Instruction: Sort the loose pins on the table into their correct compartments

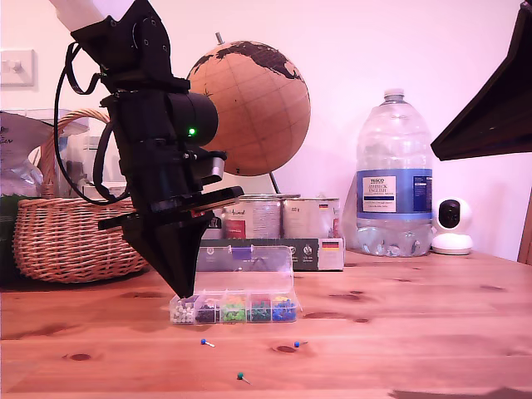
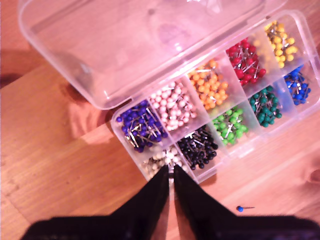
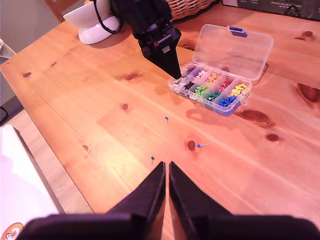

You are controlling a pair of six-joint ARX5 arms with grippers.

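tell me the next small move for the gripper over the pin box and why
Probably open my first gripper a little. Its tips sit right over the white-pin compartment of the pin box, jaws nearly closed; whether they hold a pin I cannot tell. Three loose pins lie on the table.

All matte black plastic, pretty chunky. First claw point(image 1: 184, 293) tapers into a sharp wedge, two flat pointed fingers point(image 2: 150, 200). Little green LED point(image 1: 192, 131) glowing on the round motor housing point(image 1: 193, 119), looped black cables point(image 1: 66, 100) hanging off the side, white upper link point(image 1: 83, 12) above
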